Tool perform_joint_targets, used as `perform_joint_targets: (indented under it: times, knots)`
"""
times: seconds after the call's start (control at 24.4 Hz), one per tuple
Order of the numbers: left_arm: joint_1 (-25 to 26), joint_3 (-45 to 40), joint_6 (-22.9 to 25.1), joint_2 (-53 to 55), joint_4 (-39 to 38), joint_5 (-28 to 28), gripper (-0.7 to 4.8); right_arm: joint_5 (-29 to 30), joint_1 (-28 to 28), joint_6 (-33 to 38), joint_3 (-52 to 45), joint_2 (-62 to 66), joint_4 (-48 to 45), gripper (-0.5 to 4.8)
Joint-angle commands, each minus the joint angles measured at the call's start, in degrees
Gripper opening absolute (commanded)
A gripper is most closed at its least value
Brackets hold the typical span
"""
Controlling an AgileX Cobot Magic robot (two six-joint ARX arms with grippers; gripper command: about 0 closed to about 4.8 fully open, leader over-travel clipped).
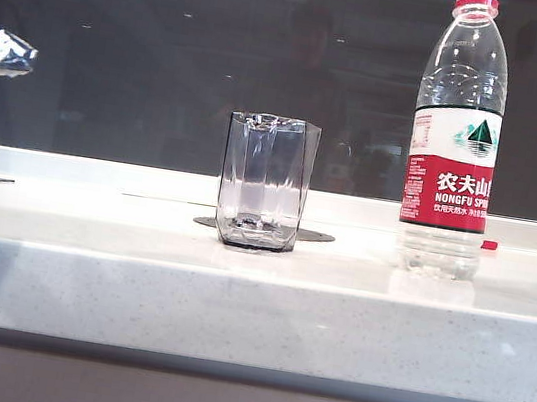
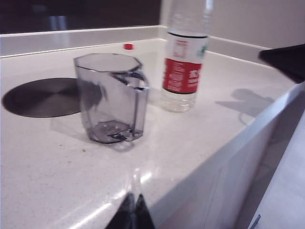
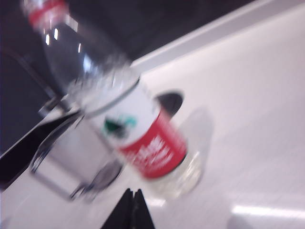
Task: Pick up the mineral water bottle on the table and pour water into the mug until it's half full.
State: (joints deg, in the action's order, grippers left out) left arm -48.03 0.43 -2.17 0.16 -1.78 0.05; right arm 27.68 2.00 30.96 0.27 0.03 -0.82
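The tall clear plastic mineral water bottle (image 1: 455, 138) and grey faceted glass mug (image 1: 264, 181) stand apart on the white speckled counter (image 1: 235, 287). Left fingers (image 2: 132, 212) and right fingers (image 3: 131, 210) are closed, holding nothing, each low at its wrist view's near edge.

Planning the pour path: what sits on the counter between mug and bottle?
Nothing: bare table separates the mug from the bottle, clearest in the exterior view.

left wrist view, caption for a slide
Grey-tinted faceted glass mug and clear plastic red-labelled water bottle standing apart on white speckled countertop.
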Motion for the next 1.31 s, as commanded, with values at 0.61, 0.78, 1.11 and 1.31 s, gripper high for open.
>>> perform_joint_targets:
  times: [0.61, 0.78, 1.11, 1.31]
  knots:
    - [0.1, 0.2, 0.1, 0.0, 0.5, 0.0, -0.04, -40.5, -36.8, -18.4, 2.1, 0.1, 3.3, 4.05]
    - [1.7, 0.2, 0.1, 0.0, 0.5, 0.0, -0.04, -52.5, -45.1, -23.1, 2.0, 0.1, 3.0, 4.79]
    - [1.6, 0.2, 0.1, 0.0, 0.5, -0.2, -0.04, -54.5, -45.6, -25.2, -0.2, 1.0, -1.8, 4.79]
    - [1.6, 0.2, 0.1, 0.0, 0.5, -0.2, -0.04, -51.3, -43.9, -25.3, -0.1, 3.0, -5.1, 4.79]
